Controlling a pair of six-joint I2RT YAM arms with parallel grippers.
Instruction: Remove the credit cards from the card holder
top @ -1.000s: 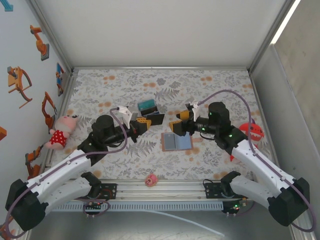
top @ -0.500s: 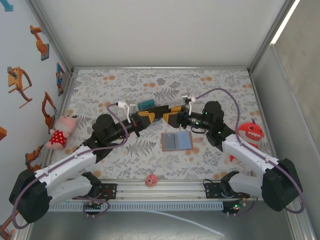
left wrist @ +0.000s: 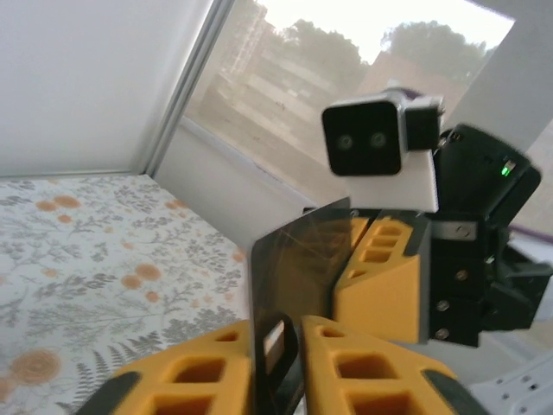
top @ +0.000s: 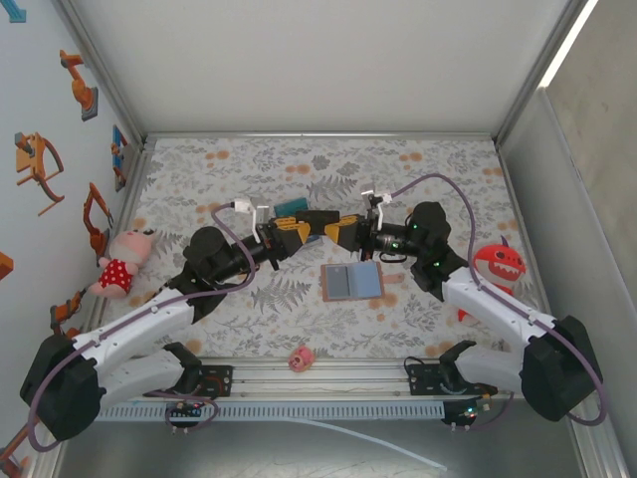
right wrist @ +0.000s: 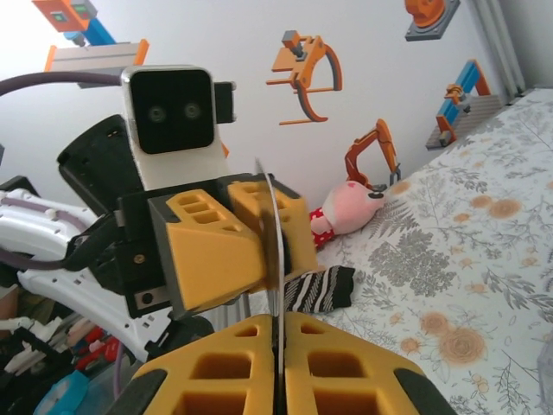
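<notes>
Above the middle of the worktop [top: 199,329], a dark card [top: 318,218] is held in the air on edge between the two grippers, which are pointed at each other from left and right. The right gripper [top: 335,230] is clenched on the card: in the right wrist view the card is seen as a thin line pinched between the yellow fingers [right wrist: 346,372]. The left gripper [top: 301,230] is set around the opposite end of the same card, but its jaws are slightly parted. In the left wrist view a gap is seen between the card and the yellow fingers [left wrist: 371,367], so the card is flanked there rather than squeezed. A pale marking is visible low on the card's face in that view.

The wallet [top: 351,282] is laid open and flat on the worktop, just right of the middle and nearer the near edge than the far one, below both grippers. Its pale blue-grey inner side is turned up. Whether any card is left in its pockets cannot be told.

A teal card [top: 290,206] is lying on the worktop just beyond the left gripper, left of the middle, and is partly hidden by it.

A pig plush [top: 119,261] is propped at the left edge, a red toy [top: 498,261] is seen at the right edge, and a small pink toy [top: 301,358] is placed at the near edge.
</notes>
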